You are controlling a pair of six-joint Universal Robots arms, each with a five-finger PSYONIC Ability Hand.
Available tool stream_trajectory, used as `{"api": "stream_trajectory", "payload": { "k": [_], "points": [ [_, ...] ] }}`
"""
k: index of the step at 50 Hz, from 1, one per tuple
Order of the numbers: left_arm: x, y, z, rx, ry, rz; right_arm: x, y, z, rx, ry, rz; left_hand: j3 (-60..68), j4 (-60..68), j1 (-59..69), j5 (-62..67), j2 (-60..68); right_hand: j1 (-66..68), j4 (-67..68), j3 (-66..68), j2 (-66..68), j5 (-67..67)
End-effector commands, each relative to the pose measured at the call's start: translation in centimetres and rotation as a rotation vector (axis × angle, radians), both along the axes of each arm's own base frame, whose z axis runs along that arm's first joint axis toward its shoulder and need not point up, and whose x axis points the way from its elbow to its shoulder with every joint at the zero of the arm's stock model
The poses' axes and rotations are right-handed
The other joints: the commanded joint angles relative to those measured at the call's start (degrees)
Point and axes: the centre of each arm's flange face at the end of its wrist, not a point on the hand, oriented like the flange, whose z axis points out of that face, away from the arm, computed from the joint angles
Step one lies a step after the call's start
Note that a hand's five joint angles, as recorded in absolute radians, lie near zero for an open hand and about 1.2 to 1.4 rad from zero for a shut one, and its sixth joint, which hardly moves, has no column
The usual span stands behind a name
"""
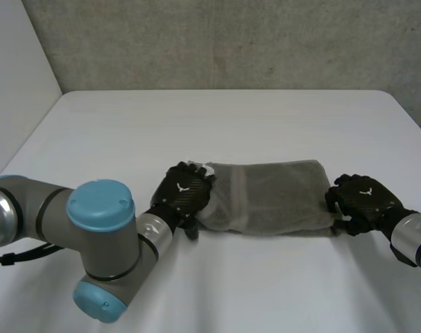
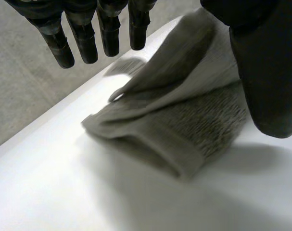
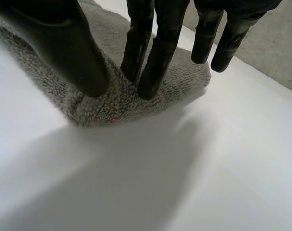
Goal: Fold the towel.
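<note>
Grey and nubbly, the towel [image 1: 272,198] lies on the white table [image 1: 217,118] as a long strip already doubled over, running crosswise in front of the robot, with one arm at each short end. The left robot hand [image 1: 184,191] sits at the strip's left end; in its wrist view its fingers [image 2: 83,38] are straight and spread, clear of the cloth, while the thumb [image 2: 266,86] rests against a top layer that rises off the lower one, and no pinch can be seen there. The right robot hand [image 1: 363,198] is at the right end, half closed: two fingertips [image 3: 153,82] and its thumb pinch the corner. The next fold probably brings one end over to the other, and the loose left end is the weak point. If the raised layer is only leaning on the thumb, it may slide off once the arm moves, and the strip could open up or land skewed. On the right, too light a pinch could let the corner creep on the smooth table, so the edges would not line up. A grab that takes only the top layer would also pull the earlier fold apart.
</note>
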Motion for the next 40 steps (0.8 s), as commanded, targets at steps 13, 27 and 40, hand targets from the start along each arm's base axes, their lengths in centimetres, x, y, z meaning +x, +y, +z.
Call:
{"api": "stream_trajectory", "payload": {
  "k": [13, 27, 40],
  "points": [
    [2.2, -0.7, 4.1, -0.074, 0.039, 0.076, -0.1, -1.3, 7.4, -0.241, -0.032, 0.065, -2.4, -2.9, -6.1, -3.2, -3.2, 14.5, -3.3, -1.9, 10.5, 10.7],
    [2.6, -0.7, 6.9, -0.128, 0.087, 0.088, 12.0, 7.3, 7.2, -0.257, -0.085, 0.547, -2.4, -2.9, -6.1, -3.2, -3.2, 14.5, -3.3, -1.9, 10.5, 10.7],
    [3.0, -0.6, 7.5, -0.141, 0.095, 0.116, 17.5, 8.4, 2.8, -0.286, -0.052, 0.547, -2.4, -2.9, -6.1, -3.2, -3.2, -2.5, -3.3, -1.9, -6.4, -6.2]
  ]
}}
